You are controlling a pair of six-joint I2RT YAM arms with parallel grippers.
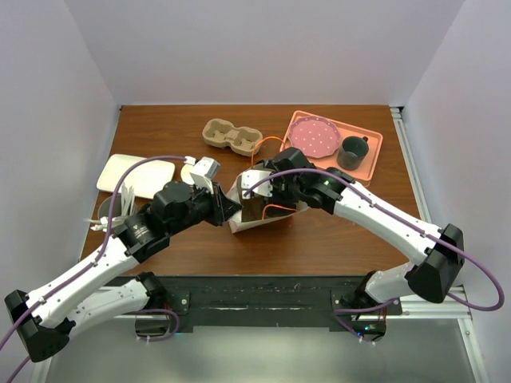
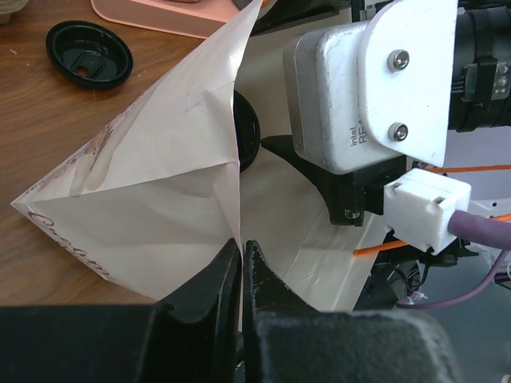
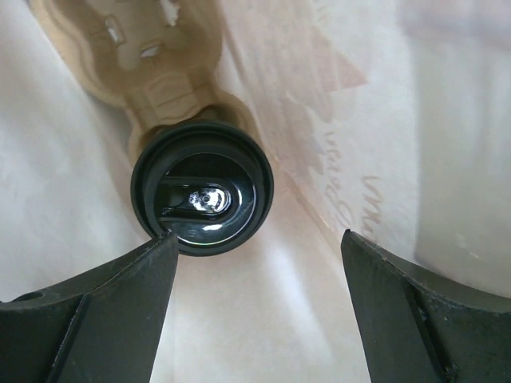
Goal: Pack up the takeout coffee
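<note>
Where the left arm reaches in from the lower left of the overhead view, the left gripper (image 1: 226, 209) has its jaws pinched together on the edge of the white paper bag (image 1: 247, 223) at mid-frame. Just right of it, the right gripper (image 3: 258, 239) is down inside the bag, jaws spread wide and gripping nothing. The takeout coffee (image 3: 202, 187) stands at the bag's bottom, its black lid left of centre in the right wrist view. A pink tray (image 1: 351, 128) sits at the upper right.
</note>
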